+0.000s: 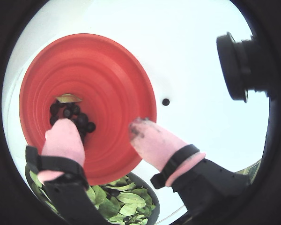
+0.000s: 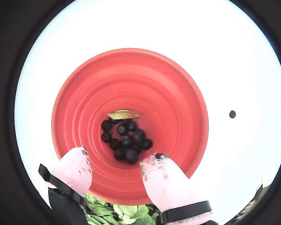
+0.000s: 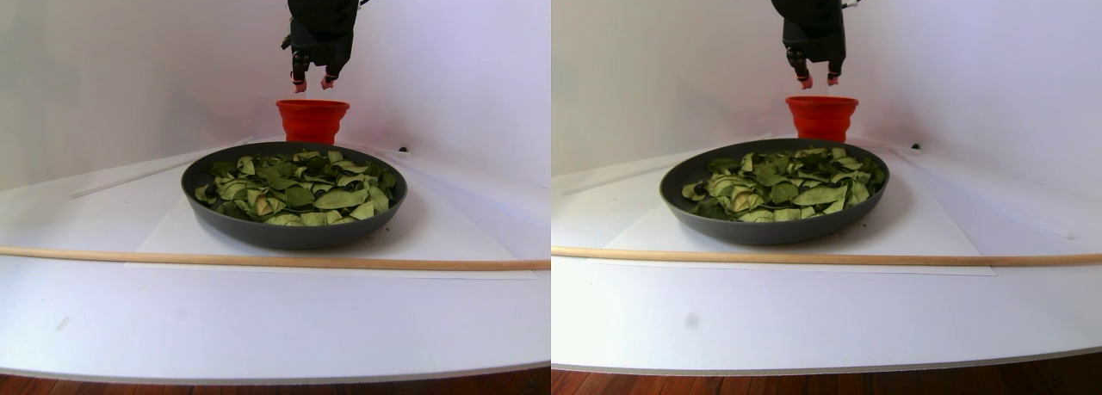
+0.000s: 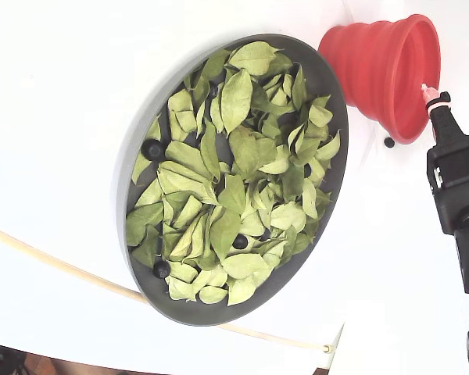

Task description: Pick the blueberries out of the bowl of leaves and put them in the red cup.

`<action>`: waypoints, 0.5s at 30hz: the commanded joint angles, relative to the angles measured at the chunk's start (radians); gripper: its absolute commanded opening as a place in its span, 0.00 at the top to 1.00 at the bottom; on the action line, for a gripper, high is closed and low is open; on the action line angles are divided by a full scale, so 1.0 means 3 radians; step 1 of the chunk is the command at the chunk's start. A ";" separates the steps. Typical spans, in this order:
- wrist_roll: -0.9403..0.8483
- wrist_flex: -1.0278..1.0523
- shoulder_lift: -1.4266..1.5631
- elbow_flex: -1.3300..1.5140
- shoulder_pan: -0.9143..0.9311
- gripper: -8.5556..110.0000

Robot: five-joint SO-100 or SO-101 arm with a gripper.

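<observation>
My gripper (image 2: pixel 116 159) hangs open and empty just above the red cup (image 2: pixel 131 84); its pink fingertips (image 1: pixel 63 136) are stained dark. Several blueberries (image 2: pixel 126 138) lie at the cup's bottom with one stray leaf (image 2: pixel 122 114). In the stereo pair view the gripper (image 3: pixel 312 83) hovers over the red cup (image 3: pixel 312 120), which stands behind the dark grey bowl (image 3: pixel 293 236) full of green leaves (image 3: pixel 297 188). In the fixed view three blueberries (image 4: pixel 152 148) show among the leaves (image 4: pixel 234 101) in the bowl (image 4: pixel 133 156), and the red cup (image 4: pixel 383 66) is beside its rim.
A thin wooden stick (image 3: pixel 258 259) lies across the white table in front of the bowl. A stray blueberry lies on the table to the right of the cup. A black camera lens (image 1: pixel 236 65) juts in at the right of a wrist view.
</observation>
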 commanded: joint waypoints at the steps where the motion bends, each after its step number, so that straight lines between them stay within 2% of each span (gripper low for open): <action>1: -0.0020 -0.0031 0.0363 -0.0087 0.0102 0.76; 15: -0.0010 0.0153 0.0869 0.0322 0.0133 0.76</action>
